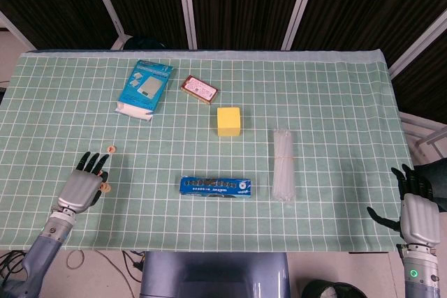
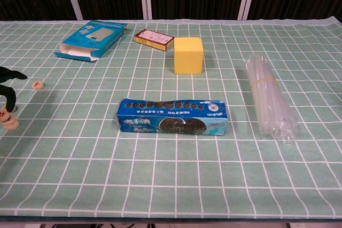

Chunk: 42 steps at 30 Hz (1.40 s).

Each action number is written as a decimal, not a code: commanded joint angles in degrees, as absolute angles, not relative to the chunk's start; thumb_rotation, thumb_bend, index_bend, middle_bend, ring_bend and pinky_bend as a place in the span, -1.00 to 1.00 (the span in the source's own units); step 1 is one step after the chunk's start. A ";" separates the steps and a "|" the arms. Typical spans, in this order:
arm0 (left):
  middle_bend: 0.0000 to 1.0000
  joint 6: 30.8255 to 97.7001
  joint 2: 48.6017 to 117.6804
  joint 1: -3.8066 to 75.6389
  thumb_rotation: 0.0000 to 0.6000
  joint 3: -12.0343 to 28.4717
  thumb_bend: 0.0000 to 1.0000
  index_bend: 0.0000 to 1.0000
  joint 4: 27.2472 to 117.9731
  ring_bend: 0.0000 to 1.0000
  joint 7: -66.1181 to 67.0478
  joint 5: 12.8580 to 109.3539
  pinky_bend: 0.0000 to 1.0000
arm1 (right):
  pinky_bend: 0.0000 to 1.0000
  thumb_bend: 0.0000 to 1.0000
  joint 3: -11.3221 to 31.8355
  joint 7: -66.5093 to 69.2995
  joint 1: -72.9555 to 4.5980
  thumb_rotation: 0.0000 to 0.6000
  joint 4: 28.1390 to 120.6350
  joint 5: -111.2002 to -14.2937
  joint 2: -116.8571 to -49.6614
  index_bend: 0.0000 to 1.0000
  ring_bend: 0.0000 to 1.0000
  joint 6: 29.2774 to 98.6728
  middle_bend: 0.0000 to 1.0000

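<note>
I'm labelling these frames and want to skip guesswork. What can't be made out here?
- Left hand: chest view's left edge cuts it off; only dark fingertips show.
- Round pieces by that hand: too small to read their marks; the head view does not show whether the hand touches them.
- Right hand: missing from the chest view.
- Red box: print too small in both views.
- Blue box: contents hidden.
</note>
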<state>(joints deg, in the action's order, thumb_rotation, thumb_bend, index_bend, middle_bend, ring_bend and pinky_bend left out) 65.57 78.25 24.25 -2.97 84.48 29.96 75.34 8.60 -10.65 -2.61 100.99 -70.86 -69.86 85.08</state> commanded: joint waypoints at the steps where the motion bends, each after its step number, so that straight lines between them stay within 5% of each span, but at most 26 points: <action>1: -0.90 65.50 78.39 24.27 1.00 -2.74 -0.29 -0.12 84.57 -1.00 30.09 75.40 -1.00 | -1.00 -0.47 8.60 -10.71 -2.62 1.00 100.99 -70.87 -69.86 -0.76 -0.96 85.10 -0.89; 27: -0.90 67.12 76.67 23.33 1.00 -0.39 -0.29 -0.26 85.73 -1.00 29.02 75.43 -1.00 | -1.00 -0.47 8.69 -10.80 -2.57 1.00 100.90 -70.95 -70.03 -0.76 -0.96 85.43 -0.89; 42: -0.90 60.02 80.06 26.23 1.00 2.39 -0.33 -0.27 76.22 -1.00 23.55 71.34 -1.00 | -1.00 -0.47 8.77 -10.84 -2.52 1.00 101.25 -70.54 -70.19 -0.76 -0.96 85.39 -0.89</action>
